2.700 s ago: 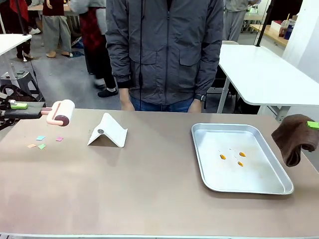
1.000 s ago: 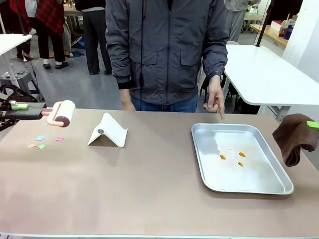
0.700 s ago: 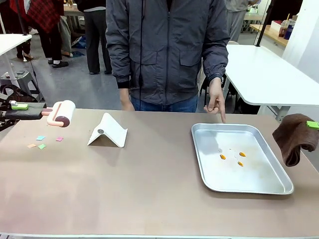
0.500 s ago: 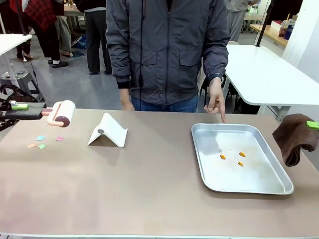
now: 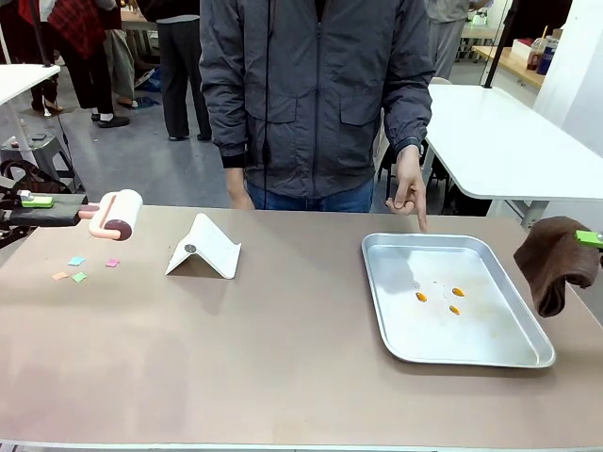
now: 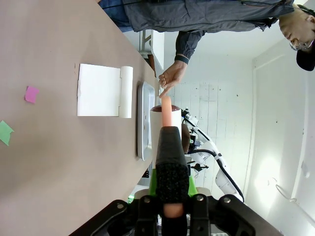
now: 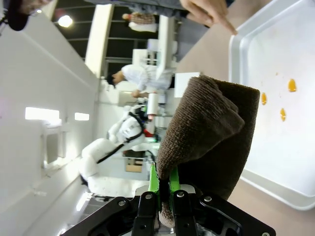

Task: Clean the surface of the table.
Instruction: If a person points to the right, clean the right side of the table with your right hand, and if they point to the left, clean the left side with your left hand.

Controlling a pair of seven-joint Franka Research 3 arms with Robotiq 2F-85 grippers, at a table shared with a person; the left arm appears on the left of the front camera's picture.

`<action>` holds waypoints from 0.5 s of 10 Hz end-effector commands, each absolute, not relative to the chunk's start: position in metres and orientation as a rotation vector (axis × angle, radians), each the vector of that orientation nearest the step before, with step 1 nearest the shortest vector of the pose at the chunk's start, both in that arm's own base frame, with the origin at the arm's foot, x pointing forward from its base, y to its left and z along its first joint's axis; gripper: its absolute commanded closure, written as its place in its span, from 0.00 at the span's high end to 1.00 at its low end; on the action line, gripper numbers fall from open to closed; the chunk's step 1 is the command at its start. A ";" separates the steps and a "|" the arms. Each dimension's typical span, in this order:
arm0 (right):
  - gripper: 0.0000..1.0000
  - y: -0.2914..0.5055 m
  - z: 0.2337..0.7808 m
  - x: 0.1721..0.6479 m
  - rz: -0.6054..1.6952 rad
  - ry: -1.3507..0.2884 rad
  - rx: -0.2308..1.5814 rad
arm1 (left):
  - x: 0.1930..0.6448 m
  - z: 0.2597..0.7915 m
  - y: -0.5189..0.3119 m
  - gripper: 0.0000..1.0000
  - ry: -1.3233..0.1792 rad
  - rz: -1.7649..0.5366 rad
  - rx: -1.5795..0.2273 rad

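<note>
The brownish-tan table (image 5: 264, 348) spans the front view. At its left edge my left gripper (image 5: 38, 201) is shut on the pink handle of a lint roller (image 5: 119, 214) held above the top; the roller (image 6: 166, 123) rises between my fingers in the left wrist view. Several small coloured paper scraps (image 5: 77, 268) lie on the table below it. At the right edge my right gripper (image 5: 590, 237) is shut on a brown cloth (image 5: 554, 261), which hangs beside the tray; the cloth (image 7: 209, 132) drapes over my fingers in the right wrist view.
A silver tray (image 5: 455, 299) with three orange spots (image 5: 443, 300) sits at the right. A white folded stand (image 5: 203, 248) lies left of centre. A person stands at the far side, one hand (image 5: 407, 193) pointing a finger down at the tray's far edge.
The person's hand has come up from their side and now points at the tray's far edge. My left arm holds still with the roller; my right arm has begun to move with the cloth.
</note>
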State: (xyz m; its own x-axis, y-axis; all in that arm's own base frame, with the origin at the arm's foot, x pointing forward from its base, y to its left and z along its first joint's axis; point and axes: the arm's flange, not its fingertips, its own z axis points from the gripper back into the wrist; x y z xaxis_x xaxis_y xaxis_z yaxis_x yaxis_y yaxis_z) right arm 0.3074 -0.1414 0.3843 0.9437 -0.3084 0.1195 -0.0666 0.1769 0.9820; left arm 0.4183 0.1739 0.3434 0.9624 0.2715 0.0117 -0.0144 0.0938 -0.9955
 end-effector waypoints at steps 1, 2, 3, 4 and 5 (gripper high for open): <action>0.09 -0.122 0.400 0.321 -0.111 -0.299 1.197 | 0.417 0.347 0.174 0.00 -0.210 0.221 -1.469; 0.09 -0.114 0.406 0.329 -0.102 -0.285 1.102 | 0.417 0.347 0.174 0.00 -0.210 0.221 -1.469; 0.09 -0.104 0.410 0.338 -0.081 -0.273 0.989 | 0.417 0.347 0.174 0.00 -0.210 0.221 -1.469; 0.09 -0.091 0.414 0.348 -0.040 -0.247 0.890 | 0.417 0.347 0.174 0.00 -0.210 0.221 -1.469; 0.09 -0.084 0.415 0.356 -0.032 -0.247 0.812 | 0.417 0.347 0.174 0.00 -0.210 0.221 -1.469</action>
